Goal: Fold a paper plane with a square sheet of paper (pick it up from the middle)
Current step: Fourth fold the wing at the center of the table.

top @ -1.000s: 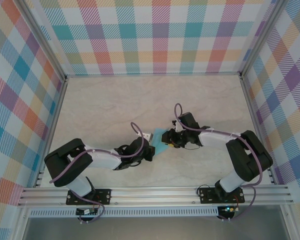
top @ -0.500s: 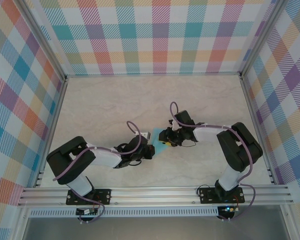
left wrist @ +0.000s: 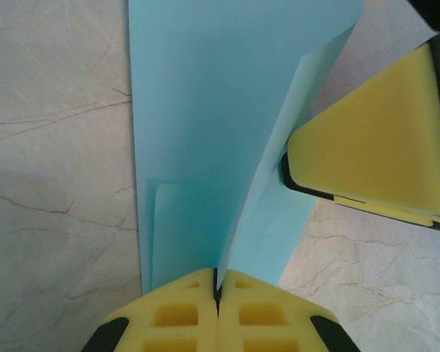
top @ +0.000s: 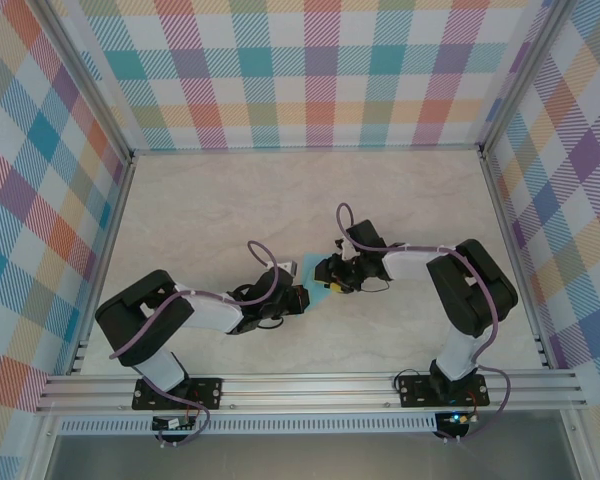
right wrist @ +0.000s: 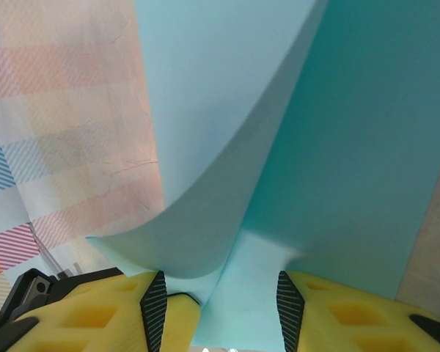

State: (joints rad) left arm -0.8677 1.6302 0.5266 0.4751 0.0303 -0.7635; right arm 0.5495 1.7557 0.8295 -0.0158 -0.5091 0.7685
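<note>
At the middle of the table [top: 200,210], the light-blue sheet of paper [left wrist: 198,103] is partly folded; the left gripper [left wrist: 218,290] pinches it, pads tight together; the right gripper [right wrist: 216,308] straddles it, fingers apart.

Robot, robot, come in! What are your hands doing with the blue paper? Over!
Left hand shut on paper, at the fold. Right hand open, paper flap between its fingers. Nothing blocking.
</note>
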